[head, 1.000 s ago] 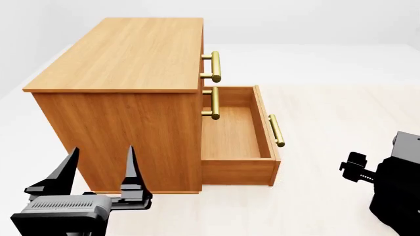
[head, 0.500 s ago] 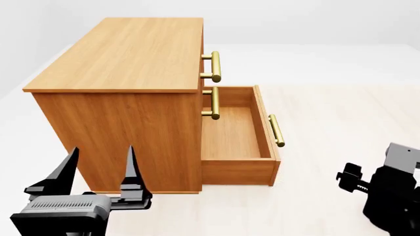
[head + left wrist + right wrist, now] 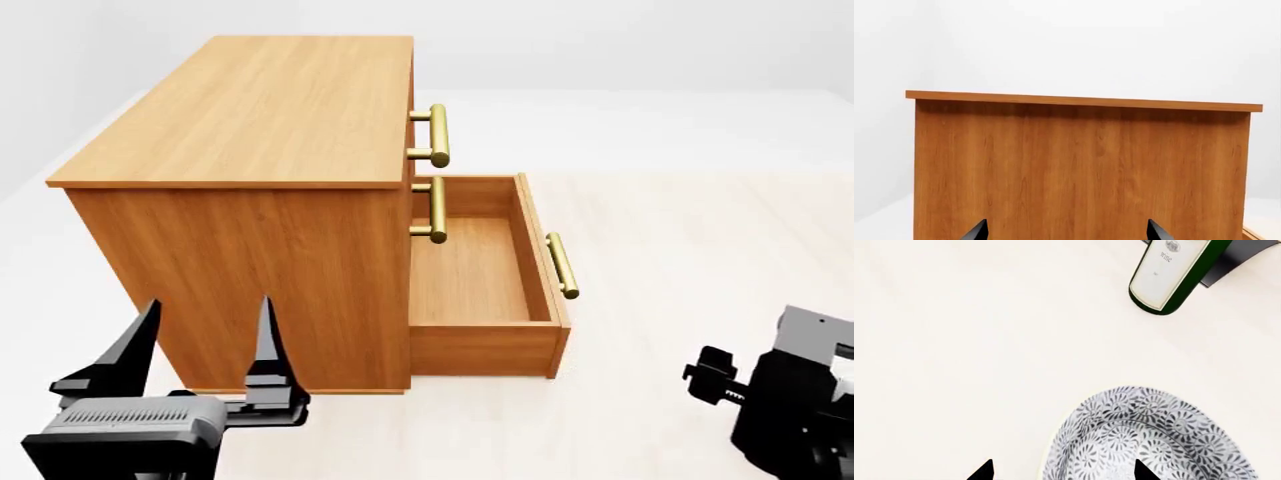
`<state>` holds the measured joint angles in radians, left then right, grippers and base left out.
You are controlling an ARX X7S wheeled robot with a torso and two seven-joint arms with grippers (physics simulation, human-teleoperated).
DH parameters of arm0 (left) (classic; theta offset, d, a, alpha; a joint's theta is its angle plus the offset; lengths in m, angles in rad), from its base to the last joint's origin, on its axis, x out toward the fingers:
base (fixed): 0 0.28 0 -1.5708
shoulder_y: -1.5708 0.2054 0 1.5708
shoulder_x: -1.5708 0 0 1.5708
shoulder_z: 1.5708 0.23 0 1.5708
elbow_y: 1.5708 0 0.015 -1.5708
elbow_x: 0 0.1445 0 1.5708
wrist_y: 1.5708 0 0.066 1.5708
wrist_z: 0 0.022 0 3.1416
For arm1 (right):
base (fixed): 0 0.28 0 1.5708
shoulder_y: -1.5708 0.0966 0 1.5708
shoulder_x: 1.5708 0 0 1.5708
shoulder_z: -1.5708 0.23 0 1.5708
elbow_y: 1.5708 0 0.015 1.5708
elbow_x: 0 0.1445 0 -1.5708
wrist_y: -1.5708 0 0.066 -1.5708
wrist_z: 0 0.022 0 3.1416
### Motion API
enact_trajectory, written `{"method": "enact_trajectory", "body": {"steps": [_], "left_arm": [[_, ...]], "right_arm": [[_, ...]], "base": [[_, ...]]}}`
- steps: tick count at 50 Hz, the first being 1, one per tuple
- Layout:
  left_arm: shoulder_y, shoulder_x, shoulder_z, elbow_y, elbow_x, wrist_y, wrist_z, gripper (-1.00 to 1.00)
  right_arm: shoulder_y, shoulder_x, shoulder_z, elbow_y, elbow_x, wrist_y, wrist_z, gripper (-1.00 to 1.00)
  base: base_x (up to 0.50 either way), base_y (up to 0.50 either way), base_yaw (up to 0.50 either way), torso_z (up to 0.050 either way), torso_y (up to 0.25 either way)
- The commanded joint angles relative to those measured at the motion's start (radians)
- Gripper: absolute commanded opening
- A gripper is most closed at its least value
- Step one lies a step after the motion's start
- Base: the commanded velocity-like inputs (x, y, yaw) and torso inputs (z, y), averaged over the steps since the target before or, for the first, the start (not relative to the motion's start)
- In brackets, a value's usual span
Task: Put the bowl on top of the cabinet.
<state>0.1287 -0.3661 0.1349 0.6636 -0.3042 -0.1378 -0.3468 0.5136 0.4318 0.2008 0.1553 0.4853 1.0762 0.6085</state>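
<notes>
The bowl [image 3: 1154,440], white with a dense blue-grey leaf pattern, sits on the pale floor in the right wrist view. My right gripper [image 3: 1064,471] is open just above it, one fingertip over the bowl and the other over bare floor beside its rim. The head view shows only a sliver of the bowl; there my right arm [image 3: 787,415] is low at the right edge. The cabinet [image 3: 254,110] is an orange-brown chest with a bare flat top. My left gripper [image 3: 203,335] is open and holds nothing, facing the cabinet's side panel [image 3: 1081,165].
The cabinet's bottom drawer [image 3: 474,270] is pulled out with nothing in it, and brass bar handles [image 3: 438,135] stick out from the front. A green wine bottle [image 3: 1171,272] with a white label stands on the floor beyond the bowl, beside a dark object [image 3: 1234,260].
My right arm has sunk lower and shifted slightly left in the head view. The left arm and the cabinet have not moved.
</notes>
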Motion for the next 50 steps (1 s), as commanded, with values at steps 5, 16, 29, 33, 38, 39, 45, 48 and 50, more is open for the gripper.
{"method": "enact_trajectory", "body": {"steps": [5, 16, 29, 33, 38, 39, 45, 48, 50], "left_arm": [[-0.001, -0.004, 0.006, 0.002, -0.001, -0.001, -0.005, 1.0], [-0.001, -0.007, 0.009, 0.0, -0.003, 0.003, -0.007, 1.0], [-0.003, -0.009, 0.011, -0.006, -0.005, 0.006, -0.01, 1.0], [-0.003, -0.01, 0.01, -0.005, -0.007, 0.004, -0.012, 1.0], [-0.004, -0.011, 0.012, -0.005, -0.007, 0.006, -0.013, 1.0], [-0.003, -0.011, 0.012, -0.005, -0.007, 0.007, -0.013, 1.0], [-0.004, -0.013, 0.011, -0.004, -0.009, 0.005, -0.016, 1.0], [-0.004, -0.014, 0.013, -0.004, -0.008, 0.005, -0.017, 1.0], [-0.003, -0.016, 0.011, 0.002, -0.012, 0.001, -0.019, 1.0]], "right_arm": [[0.0, -0.003, -0.015, 0.025, -0.011, -0.017, 0.001, 1.0], [-0.002, -0.008, -0.036, 0.032, -0.018, -0.024, -0.002, 1.0], [0.012, -0.014, -0.061, 0.063, -0.029, -0.042, -0.009, 1.0], [0.009, -0.015, -0.062, 0.072, -0.031, -0.05, -0.01, 1.0], [0.011, -0.017, -0.067, 0.09, -0.035, -0.06, -0.013, 1.0], [0.013, -0.018, -0.07, 0.1, -0.038, -0.066, -0.015, 1.0], [0.014, -0.018, -0.073, 0.106, -0.038, -0.068, -0.016, 1.0], [0.01, -0.018, -0.073, 0.108, -0.038, -0.072, -0.017, 1.0], [0.008, -0.018, -0.073, 0.109, -0.038, -0.074, -0.017, 1.0]], "base": [[0.0, 0.0, 0.0, 0.0, 0.0], [0.0, 0.0, 0.0, 0.0, 0.0], [0.0, 0.0, 0.0, 0.0, 0.0], [0.0, 0.0, 0.0, 0.0, 0.0], [0.0, 0.0, 0.0, 0.0, 0.0], [0.0, 0.0, 0.0, 0.0, 0.0], [0.0, 0.0, 0.0, 0.0, 0.0], [0.0, 0.0, 0.0, 0.0, 0.0], [0.0, 0.0, 0.0, 0.0, 0.0]]}}
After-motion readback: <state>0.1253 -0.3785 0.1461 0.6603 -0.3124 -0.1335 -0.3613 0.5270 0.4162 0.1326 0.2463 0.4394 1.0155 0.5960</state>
